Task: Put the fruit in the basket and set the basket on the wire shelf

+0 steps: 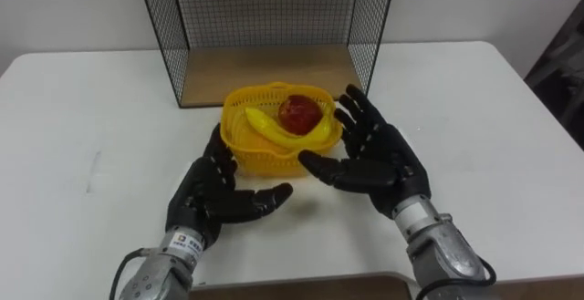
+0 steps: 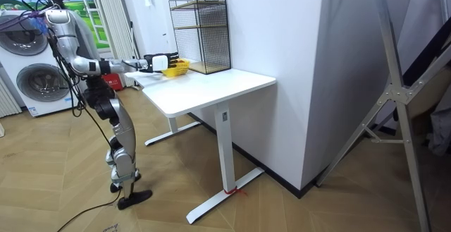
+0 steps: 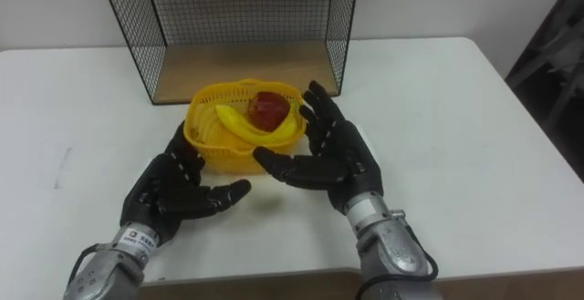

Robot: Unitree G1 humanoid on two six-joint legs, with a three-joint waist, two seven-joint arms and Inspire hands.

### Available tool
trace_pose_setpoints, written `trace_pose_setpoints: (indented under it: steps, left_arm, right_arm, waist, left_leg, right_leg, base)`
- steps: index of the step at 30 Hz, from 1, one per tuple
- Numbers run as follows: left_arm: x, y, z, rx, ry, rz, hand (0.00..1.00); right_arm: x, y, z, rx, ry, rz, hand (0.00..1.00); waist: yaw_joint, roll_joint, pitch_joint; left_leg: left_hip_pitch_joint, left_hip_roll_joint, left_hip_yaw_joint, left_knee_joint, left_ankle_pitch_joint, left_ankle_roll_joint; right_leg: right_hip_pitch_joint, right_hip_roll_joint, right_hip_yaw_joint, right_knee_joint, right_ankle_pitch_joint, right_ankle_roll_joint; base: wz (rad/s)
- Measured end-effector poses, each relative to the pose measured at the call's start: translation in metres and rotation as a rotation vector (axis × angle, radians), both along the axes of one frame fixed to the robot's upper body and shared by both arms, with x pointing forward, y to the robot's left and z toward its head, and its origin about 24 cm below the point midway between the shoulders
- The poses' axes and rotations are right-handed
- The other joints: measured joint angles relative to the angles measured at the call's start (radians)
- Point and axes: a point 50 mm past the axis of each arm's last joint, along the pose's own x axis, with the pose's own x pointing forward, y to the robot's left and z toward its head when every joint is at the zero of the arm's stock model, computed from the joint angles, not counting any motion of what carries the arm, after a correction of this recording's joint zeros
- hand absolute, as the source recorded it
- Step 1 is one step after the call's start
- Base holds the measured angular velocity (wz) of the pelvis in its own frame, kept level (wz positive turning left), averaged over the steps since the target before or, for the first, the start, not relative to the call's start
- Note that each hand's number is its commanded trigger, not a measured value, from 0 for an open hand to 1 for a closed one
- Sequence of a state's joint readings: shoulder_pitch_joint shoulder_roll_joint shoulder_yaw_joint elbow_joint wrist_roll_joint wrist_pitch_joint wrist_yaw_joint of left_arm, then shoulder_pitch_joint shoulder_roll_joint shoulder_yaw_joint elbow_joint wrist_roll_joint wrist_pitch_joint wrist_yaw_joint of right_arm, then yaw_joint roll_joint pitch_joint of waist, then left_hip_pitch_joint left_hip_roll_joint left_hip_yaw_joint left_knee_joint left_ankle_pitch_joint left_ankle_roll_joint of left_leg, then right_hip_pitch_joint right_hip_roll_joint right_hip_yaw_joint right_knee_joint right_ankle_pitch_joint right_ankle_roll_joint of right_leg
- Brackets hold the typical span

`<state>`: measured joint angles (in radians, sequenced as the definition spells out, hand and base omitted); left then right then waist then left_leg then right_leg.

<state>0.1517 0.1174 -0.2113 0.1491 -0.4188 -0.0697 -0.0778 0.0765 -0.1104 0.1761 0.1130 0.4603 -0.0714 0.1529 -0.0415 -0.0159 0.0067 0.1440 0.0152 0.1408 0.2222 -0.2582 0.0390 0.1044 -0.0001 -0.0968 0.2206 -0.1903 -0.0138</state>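
Note:
A yellow plastic basket (image 1: 239, 129) (image 3: 203, 132) stands on the white table (image 1: 82, 136), just in front of the black wire shelf (image 1: 266, 26) (image 3: 228, 22). Inside it lie a yellow banana (image 1: 274, 129) (image 3: 235, 125) and a red apple (image 1: 299, 112) (image 3: 266, 109). My left hand (image 1: 217, 196) (image 3: 173, 193) is open at the basket's near left side, fingers straight. My right hand (image 1: 379, 157) (image 3: 330, 159) is open at the basket's right side, its thumb under the near rim. Whether either hand touches the basket I cannot tell. In the room view I stand at the table's end with both arms stretched toward the basket (image 2: 176, 68).
The wire shelf has a wooden floor (image 1: 274, 70) open toward me and an upper level (image 2: 201, 5). The white table stretches wide to both sides. A washing machine (image 2: 32, 77) stands behind me and a metal stand (image 2: 394, 91) is at the room view's right.

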Motion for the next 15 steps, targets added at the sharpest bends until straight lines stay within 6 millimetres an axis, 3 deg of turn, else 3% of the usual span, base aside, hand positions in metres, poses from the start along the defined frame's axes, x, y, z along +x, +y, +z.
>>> trace_pose_setpoints:
  steps: [15]
  left_arm:
    - [-0.0002,-0.0008,-0.0006,0.06,-0.004,-0.019,0.0]
  right_arm:
    - [-0.0009,-0.0006,-0.0026,-0.039,0.013,-0.012,0.0]
  waist:
    - [-0.005,0.013,0.003]
  left_leg:
    - [0.008,0.001,-0.003,-0.006,0.0,0.0]
  right_leg:
    - [0.009,0.001,-0.001,-0.003,0.0,0.0]
  base:
    - [0.0]
